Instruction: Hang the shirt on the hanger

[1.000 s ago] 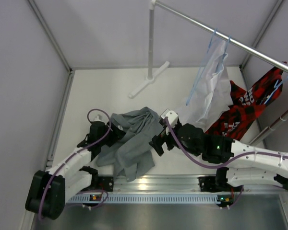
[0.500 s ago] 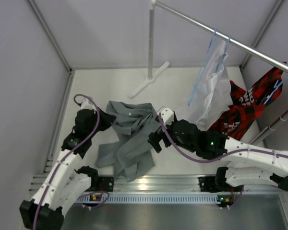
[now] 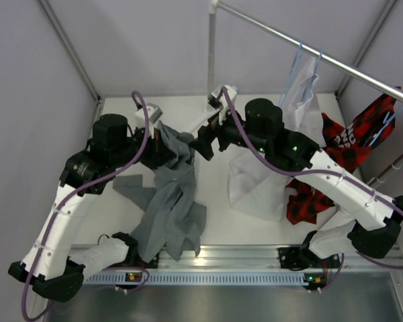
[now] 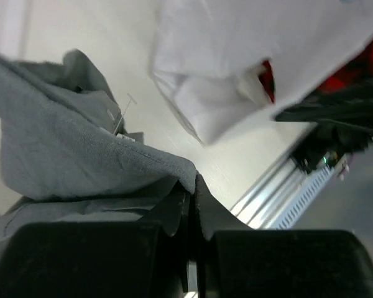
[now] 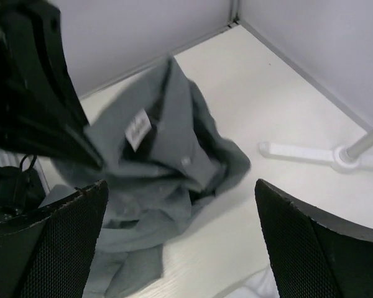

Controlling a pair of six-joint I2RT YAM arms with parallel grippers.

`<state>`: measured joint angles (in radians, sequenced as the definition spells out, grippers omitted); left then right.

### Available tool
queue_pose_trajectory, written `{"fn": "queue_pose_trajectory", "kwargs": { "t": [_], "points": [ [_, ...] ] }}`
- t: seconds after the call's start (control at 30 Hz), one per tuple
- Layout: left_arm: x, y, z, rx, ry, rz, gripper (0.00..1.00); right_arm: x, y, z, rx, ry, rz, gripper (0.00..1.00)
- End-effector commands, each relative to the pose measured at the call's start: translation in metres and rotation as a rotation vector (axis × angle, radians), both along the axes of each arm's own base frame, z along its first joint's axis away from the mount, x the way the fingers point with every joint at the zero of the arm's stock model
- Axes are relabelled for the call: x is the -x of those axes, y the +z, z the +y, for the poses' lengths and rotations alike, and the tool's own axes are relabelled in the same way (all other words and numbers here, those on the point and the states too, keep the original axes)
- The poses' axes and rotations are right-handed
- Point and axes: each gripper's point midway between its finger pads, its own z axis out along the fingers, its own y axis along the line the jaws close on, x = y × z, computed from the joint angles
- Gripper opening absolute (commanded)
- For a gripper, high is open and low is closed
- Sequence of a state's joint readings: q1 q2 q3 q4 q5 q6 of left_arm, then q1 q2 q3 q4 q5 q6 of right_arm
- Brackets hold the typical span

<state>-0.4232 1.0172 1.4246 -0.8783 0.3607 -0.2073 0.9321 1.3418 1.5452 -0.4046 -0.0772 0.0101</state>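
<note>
The grey shirt point(image 3: 168, 201) hangs from my left gripper point(image 3: 165, 143), which is lifted above the table; its lower part drapes down to the near edge. In the left wrist view the jaws are shut on a fold of the shirt point(image 4: 81, 149) at the left gripper point(image 4: 193, 186). My right gripper point(image 3: 203, 143) is open just right of the held bunch, a small gap away. From the right wrist, the shirt's collar and label point(image 5: 155, 149) lie beyond the open right gripper point(image 5: 180, 242). A light-blue hanger hook point(image 3: 298, 49) sits on the rail; its frame is hidden by the right arm.
A white shirt point(image 3: 258, 184) hangs from the metal rail point(image 3: 349, 68) behind my right arm, with a red-and-black garment point(image 3: 342, 144) beside it. The rack's white post and foot point(image 3: 211, 60) stand at the back. Grey walls close both sides.
My left gripper shut on the grey shirt and lifted it up and back off the table. The right arm rose and moved back alongside it, staying open.
</note>
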Motion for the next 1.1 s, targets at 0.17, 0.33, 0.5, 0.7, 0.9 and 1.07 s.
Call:
{"fn": "queue_pose_trajectory", "kwargs": {
  "t": [0.17,0.33,0.5,0.7,0.9,1.07],
  "points": [
    [0.061,-0.005,-0.050,-0.143,-0.374,-0.040,0.00,0.002,-0.027,-0.005,0.121,0.091,0.030,0.93],
    [0.035,-0.014,-0.023,-0.246,-0.144,-0.018,0.00,0.000,-0.056,-0.019,0.112,0.077,0.067,0.89],
    [0.031,-0.028,-0.021,-0.280,-0.108,0.028,0.00,0.013,-0.074,-0.013,0.094,0.146,0.111,0.87],
    [0.024,-0.034,-0.030,-0.269,-0.097,0.065,0.00,-0.024,-0.080,-0.022,-0.004,-0.168,0.203,0.84],
    [0.016,-0.032,-0.042,-0.227,-0.096,0.055,0.00,-0.025,-0.075,-0.012,-0.123,-0.356,0.253,0.79],
    [0.014,-0.030,-0.046,-0.208,-0.097,0.043,0.00,-0.039,-0.089,-0.015,-0.094,-0.524,0.271,0.69]
  ]
}}
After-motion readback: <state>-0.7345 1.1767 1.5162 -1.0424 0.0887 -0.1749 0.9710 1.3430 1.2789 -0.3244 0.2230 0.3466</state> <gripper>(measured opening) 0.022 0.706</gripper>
